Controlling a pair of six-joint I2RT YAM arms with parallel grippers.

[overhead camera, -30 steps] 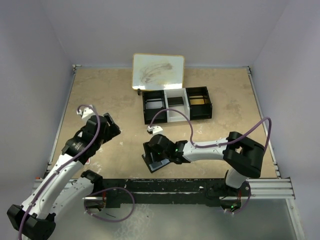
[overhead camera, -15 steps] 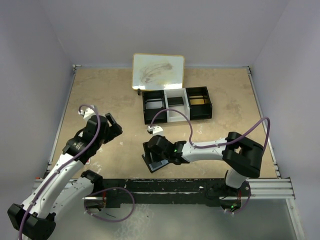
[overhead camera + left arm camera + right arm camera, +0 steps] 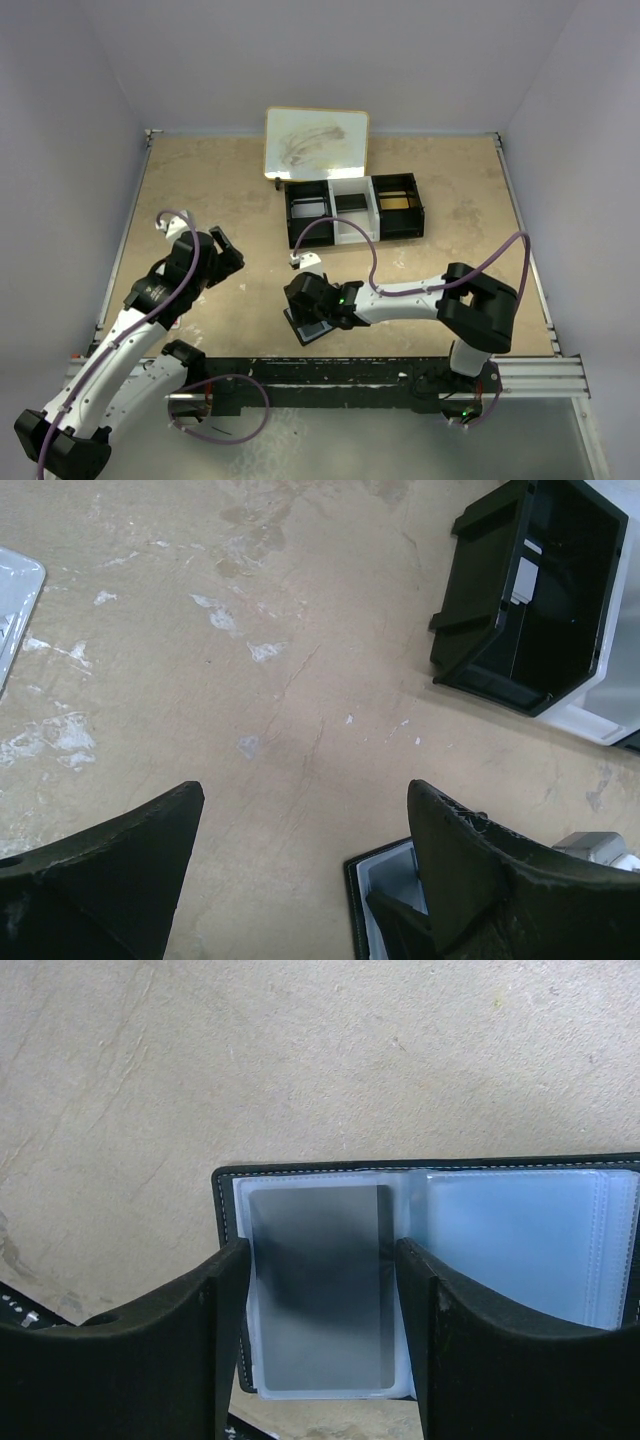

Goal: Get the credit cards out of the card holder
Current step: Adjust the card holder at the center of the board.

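Observation:
The black card holder [image 3: 225,1260] lies open and flat on the table, its clear blue-grey sleeves facing up. A grey card [image 3: 318,1285] sits in the left sleeve. My right gripper [image 3: 320,1252] is open just above it, one finger on each side of that card's sleeve. In the top view the right gripper [image 3: 308,298] covers most of the card holder [image 3: 316,333] near the front edge. My left gripper [image 3: 224,256] is open and empty, off to the holder's left. The left wrist view shows the left gripper [image 3: 305,800] over bare table and a corner of the holder [image 3: 385,880].
A black-and-white three-compartment tray [image 3: 354,208] stands behind the holder and also shows in the left wrist view [image 3: 530,590]. A white board [image 3: 316,143] lies at the back. The metal rail [image 3: 380,375] runs along the front edge.
My right arm has shifted slightly left over the card holder. My left gripper has barely moved.

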